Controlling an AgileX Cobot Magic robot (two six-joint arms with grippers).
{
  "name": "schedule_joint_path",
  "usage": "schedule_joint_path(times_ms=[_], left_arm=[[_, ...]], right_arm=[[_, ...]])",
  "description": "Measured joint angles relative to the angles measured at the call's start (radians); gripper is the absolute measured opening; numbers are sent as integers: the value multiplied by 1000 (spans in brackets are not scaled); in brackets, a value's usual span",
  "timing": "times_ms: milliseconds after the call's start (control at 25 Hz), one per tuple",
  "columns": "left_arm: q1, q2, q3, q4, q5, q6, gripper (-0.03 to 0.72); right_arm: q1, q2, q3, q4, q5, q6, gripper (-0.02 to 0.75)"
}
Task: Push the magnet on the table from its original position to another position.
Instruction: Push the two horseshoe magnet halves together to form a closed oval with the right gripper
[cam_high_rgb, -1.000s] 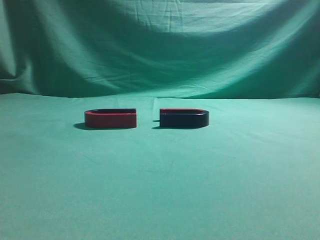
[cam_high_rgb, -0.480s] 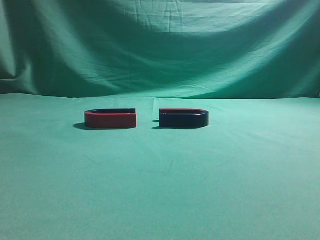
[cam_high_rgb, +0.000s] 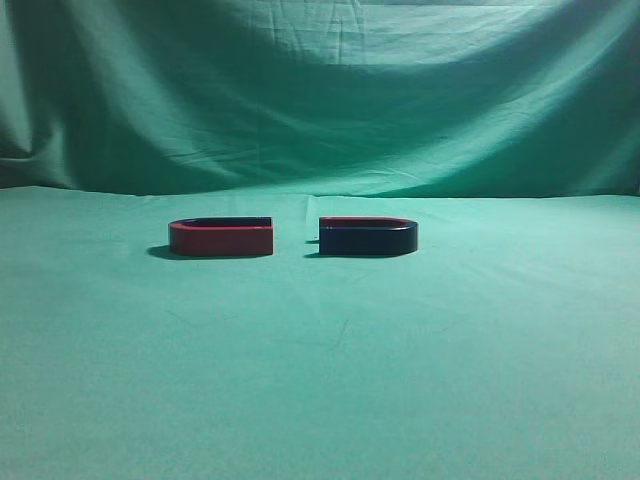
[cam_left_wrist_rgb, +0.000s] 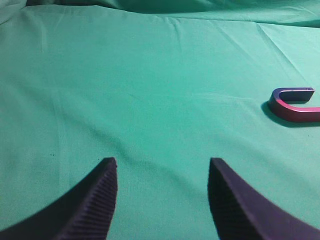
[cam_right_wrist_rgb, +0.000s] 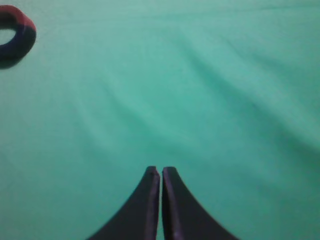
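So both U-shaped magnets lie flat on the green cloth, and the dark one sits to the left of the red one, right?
Not quite. In the exterior view the dark magnet sits to the right of the red magnet, not the left. Both do lie flat on the green cloth.

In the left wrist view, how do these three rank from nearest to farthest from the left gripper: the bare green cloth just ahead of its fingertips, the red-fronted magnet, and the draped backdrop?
1. The table: its bare cloth lies directly ahead of the open left gripper.
2. The red-fronted magnet: farther off, at the right edge.
3. The draped backdrop: farthest, along the top edge.
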Motion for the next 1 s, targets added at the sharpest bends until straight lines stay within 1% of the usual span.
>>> schedule_joint_path(times_ms=[120, 240, 400, 560, 760, 1000], left_arm=[[0, 0, 0, 0, 0, 0, 372], [0, 0, 0, 0, 0, 0, 372], [0, 0, 0, 0, 0, 0, 372], [0, 0, 0, 0, 0, 0, 372], [0, 0, 0, 0, 0, 0, 372], [0, 0, 0, 0, 0, 0, 372]], right_arm=[[4, 81, -61, 80, -8, -41, 0], [40, 163, -126, 110, -12, -76, 0], [138, 293, -219, 109, -14, -84, 0], [222, 463, -351, 60, -5, -43, 0], [232, 698, -550, 38, 61, -2, 0], [236, 900, -722, 34, 88, 1, 0]])
